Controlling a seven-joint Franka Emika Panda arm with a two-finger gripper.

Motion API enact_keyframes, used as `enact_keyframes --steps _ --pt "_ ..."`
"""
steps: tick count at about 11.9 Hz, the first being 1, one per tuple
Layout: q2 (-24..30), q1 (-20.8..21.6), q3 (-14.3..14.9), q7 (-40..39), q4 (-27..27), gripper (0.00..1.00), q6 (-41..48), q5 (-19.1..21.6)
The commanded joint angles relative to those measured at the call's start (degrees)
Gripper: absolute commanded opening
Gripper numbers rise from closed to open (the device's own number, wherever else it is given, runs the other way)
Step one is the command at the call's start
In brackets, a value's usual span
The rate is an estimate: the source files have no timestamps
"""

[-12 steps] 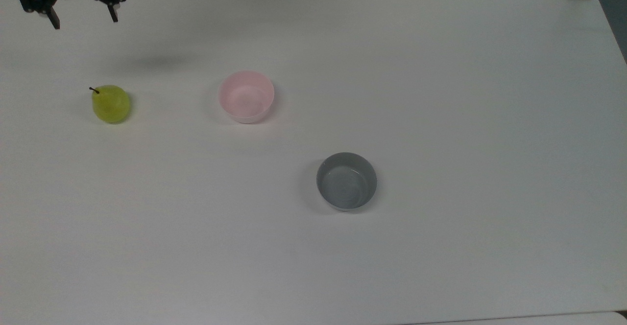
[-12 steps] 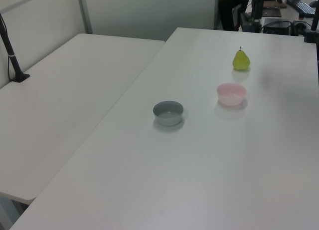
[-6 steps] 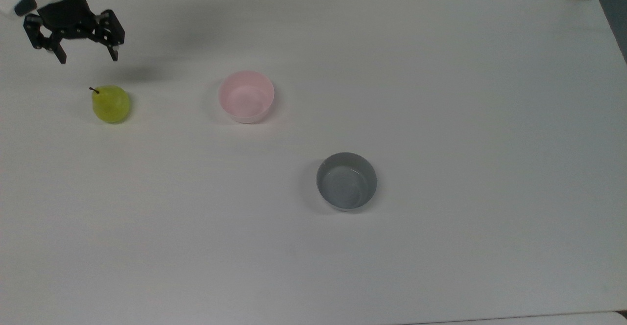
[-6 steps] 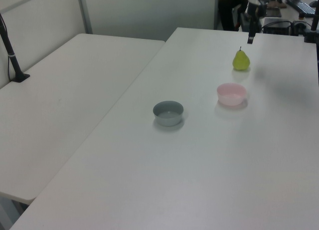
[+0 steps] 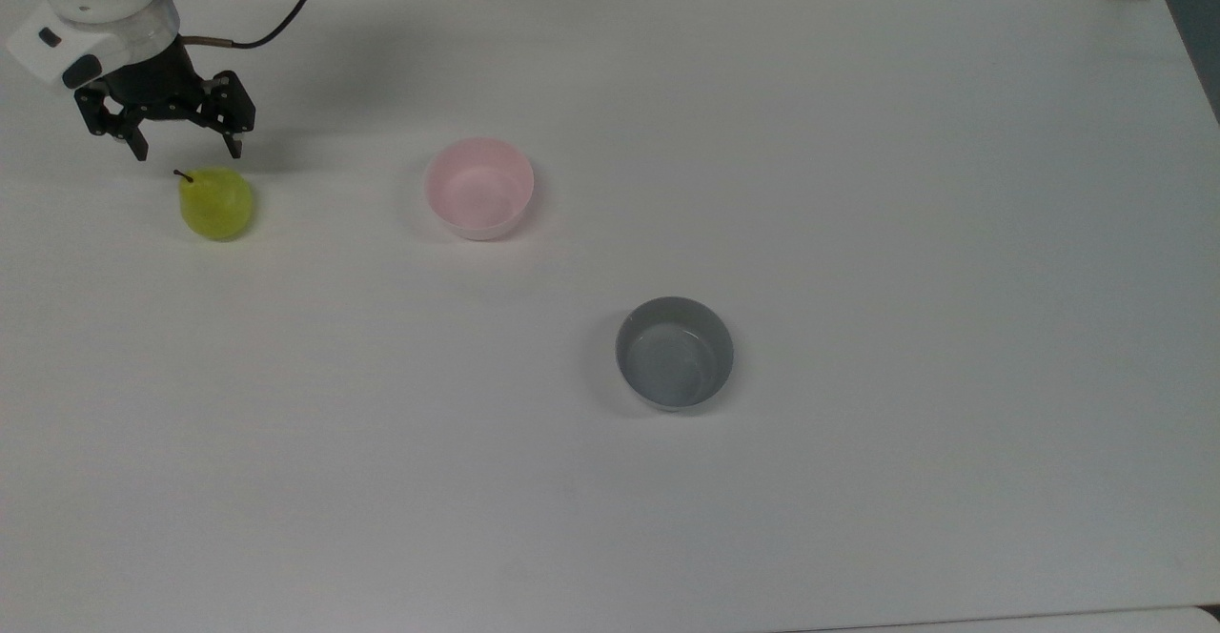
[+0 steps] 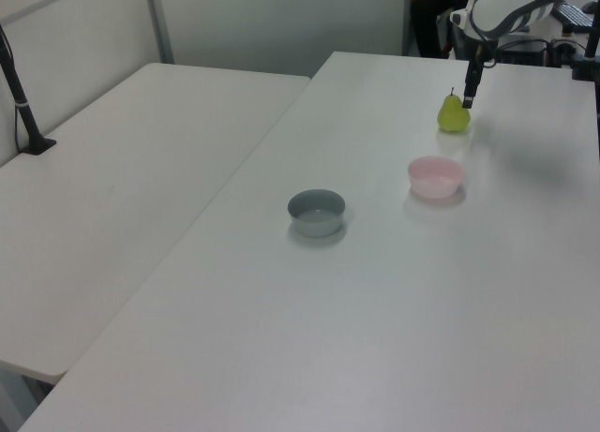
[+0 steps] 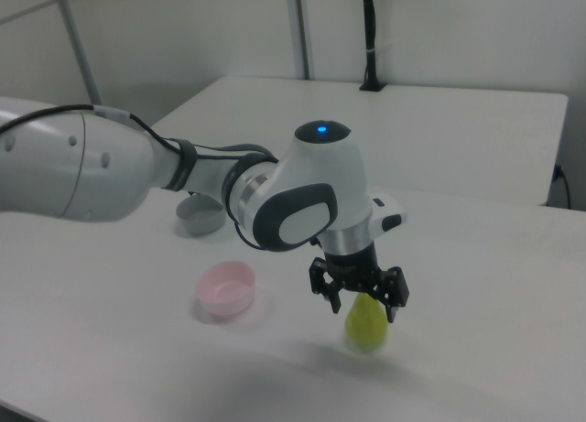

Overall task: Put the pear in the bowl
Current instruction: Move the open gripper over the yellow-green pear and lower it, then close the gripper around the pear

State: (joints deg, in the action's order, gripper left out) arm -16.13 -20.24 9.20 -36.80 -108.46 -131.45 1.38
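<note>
Now we see that the gripper (image 5: 188, 148) has come down a lot in the last moment, from up near the table's far corner to just above the pear (image 5: 216, 203). Its two fingers are spread wide apart and they hold nothing yet. In the right view the gripper (image 7: 360, 303) hangs right over the top of the pear (image 7: 366, 324). The pear stands upright on the white table (image 5: 858, 185) and has not moved. The pink bowl (image 5: 478, 187) sits near it, off to the top view's right, and it is empty. The grey bowl (image 5: 675, 353) is farther away and is not the one we want. We think the grab comes next: the fingers need to go a bit lower, around the pear's fat part, and then squeeze.
</note>
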Motion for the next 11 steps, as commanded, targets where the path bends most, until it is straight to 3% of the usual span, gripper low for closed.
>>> enact_keyframes --steps 1,5,6,9,10,11 --pt "-2.23 1.34 0.82 0.76 -1.05 1.0 -4.6 0.91" --pt "-4.17 2.39 0.73 0.85 -1.05 1.0 -6.88 2.22" --pt "-4.61 2.39 0.73 0.85 -1.14 0.9 -7.42 2.49" --pt "-4.61 2.48 0.73 0.59 -1.14 0.33 -7.16 2.58" --pt "-4.35 2.4 0.73 0.24 -1.05 0.22 -6.81 2.58" --pt "-3.83 2.39 0.73 0.15 -0.96 0.21 -6.63 2.58"
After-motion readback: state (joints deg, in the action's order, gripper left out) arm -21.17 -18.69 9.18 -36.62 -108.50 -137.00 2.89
